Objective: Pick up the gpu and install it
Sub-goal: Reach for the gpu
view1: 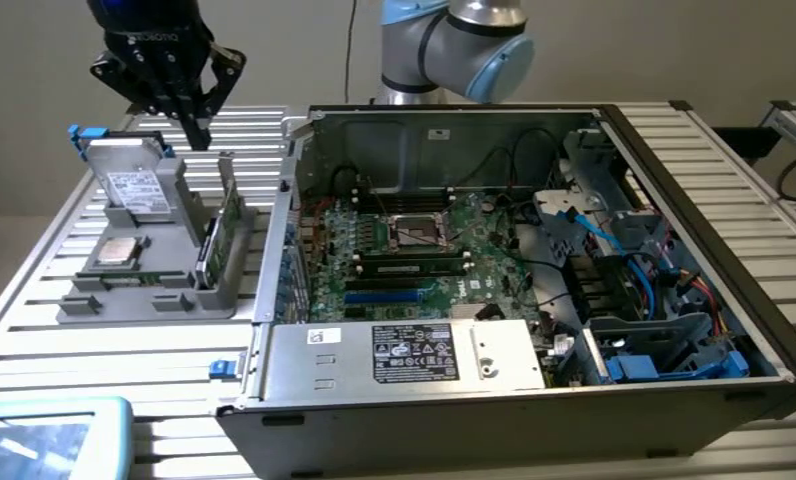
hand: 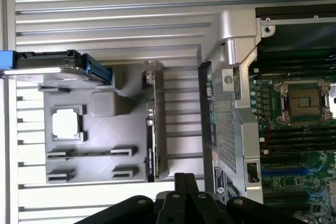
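Note:
The gpu (view1: 214, 243) stands on its long edge in a slot of the grey holder (view1: 145, 300) on the exterior view's left, beside the open computer case (view1: 665, 180). In the wrist view the gpu (hand: 153, 129) appears edge-on as a thin dark strip with a silver bracket at one end. My gripper (view1: 195, 132) hangs above the holder's far end, fingers pointing down, shut and with nothing in them. It is above the card and apart from it. The shut fingertips (hand: 186, 181) show in the wrist view near the card's end.
The holder also carries a silver hard drive (view1: 133, 186) with blue clips and a processor chip (view1: 115, 252). Inside the case lie the motherboard (view1: 405, 255), a blue slot (view1: 385, 296) and the power supply (view1: 412, 352). A blue-rimmed screen (view1: 38, 430) sits at the front corner.

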